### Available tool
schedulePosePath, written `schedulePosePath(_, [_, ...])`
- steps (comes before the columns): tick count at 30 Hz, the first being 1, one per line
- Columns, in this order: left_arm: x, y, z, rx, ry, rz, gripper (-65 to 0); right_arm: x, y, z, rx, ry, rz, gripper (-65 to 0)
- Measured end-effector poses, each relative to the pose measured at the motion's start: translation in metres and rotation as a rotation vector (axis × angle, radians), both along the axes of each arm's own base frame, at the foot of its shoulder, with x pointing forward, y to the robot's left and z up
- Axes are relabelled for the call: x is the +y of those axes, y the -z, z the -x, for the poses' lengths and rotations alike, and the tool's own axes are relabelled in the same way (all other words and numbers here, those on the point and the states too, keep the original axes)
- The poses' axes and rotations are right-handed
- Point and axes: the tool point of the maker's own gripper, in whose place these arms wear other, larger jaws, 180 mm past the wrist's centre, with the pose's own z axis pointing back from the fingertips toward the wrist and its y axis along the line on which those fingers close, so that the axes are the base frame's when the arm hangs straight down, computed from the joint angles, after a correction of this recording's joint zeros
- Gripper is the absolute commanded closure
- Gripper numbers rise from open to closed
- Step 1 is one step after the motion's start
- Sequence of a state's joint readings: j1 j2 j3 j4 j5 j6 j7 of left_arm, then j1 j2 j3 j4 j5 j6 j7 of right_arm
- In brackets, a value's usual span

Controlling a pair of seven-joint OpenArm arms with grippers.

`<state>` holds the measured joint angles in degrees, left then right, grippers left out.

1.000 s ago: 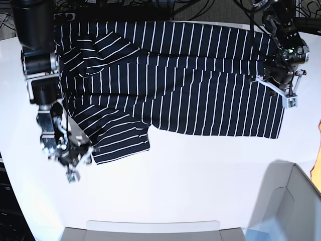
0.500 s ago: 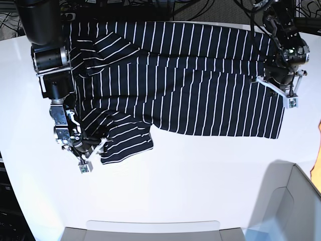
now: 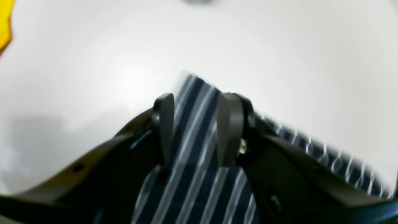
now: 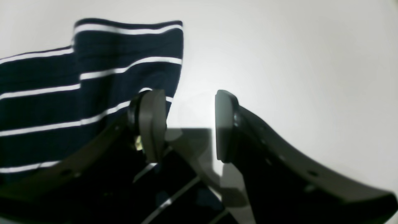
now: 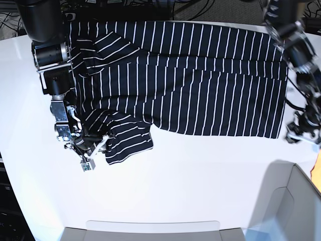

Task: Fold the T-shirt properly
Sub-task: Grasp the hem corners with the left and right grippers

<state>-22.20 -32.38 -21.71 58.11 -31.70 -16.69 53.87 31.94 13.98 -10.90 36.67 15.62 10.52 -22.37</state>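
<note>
In the base view's clock-face, the right gripper (image 4: 190, 126) is standing open at eight o'clock, beside a loose flap, while the left gripper (image 3: 196, 130) is spreading its jaws around three o'clock, over a corner; neither is gripping cloth. The T-shirt (image 5: 200, 100) is lying across the white table (image 5: 170, 186), reaching from the middle towards twelve. Folding is seemingly only starting: a lengthwise edge is running along the far side, perhaps marking one doubled layer, and compact folding is remaining. The dark, white-striped cloth is wrinkling nearer eight, lying smoother towards three, and bunching around ten to eleven.
</note>
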Motion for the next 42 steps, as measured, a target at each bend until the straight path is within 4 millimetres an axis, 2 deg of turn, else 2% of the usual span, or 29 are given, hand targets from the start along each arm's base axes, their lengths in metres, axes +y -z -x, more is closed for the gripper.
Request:
schedulePosePath(1, [0.008,-0.002,-0.005,0.015,0.008,-0.011,-22.6,0.0,-0.001,-0.001,-0.001,0.001,0.002,-26.2])
schedulePosePath(4, [0.015,0.001,-0.017,0.074,0.067,-0.082,-22.6,-0.002,0.0,0.0,0.0,0.002,0.007,-26.2])
schedulePosePath(6, [0.01,0.008,-0.023,0.123,0.103,-0.113,-22.6,-0.004,0.0,0.001,0.0,0.004,0.003,-26.2])
schedulePosePath(9, [-0.008,0.027,-0.028,0.163,0.14,-0.092,-22.6,-0.004,0.0,0.0,-0.001,0.003,0.004,-26.2])
schedulePosePath(12, [-0.019,0.045,-0.023,0.191,0.157,-0.07,-22.6,-0.004,0.0,0.0,0.0,0.004,0.005,-26.2])
schedulePosePath(18, [-0.01,0.075,-0.004,0.252,0.127,-0.097,-22.6,-0.005,0.0,0.002,-0.005,0.003,0.009,-26.2])
schedulePosePath(26, [-0.018,0.074,-0.011,0.225,0.138,-0.09,-22.8,-0.006,0.002,0.005,-0.009,0.001,0.01,-26.2])
schedulePosePath(31, [-0.037,0.085,-0.013,0.206,0.155,-0.067,-22.9,-0.007,0.003,0.006,-0.01,0.002,0.012,-26.2])
schedulePosePath(38, [-0.039,0.09,-0.01,0.199,0.151,-0.055,-22.5,-0.006,0.001,0.005,-0.014,-0.002,0.012,-26.1])
schedulePosePath(40, [-0.04,0.093,-0.006,0.205,0.155,-0.057,-19.6,-0.004,0.0,0.006,-0.011,-0.01,0.019,-24.7])
schedulePosePath(42, [-0.047,0.092,-0.007,0.192,0.201,-0.052,-11.3,0.003,0.001,0.007,-0.01,-0.037,0.038,-19.5])
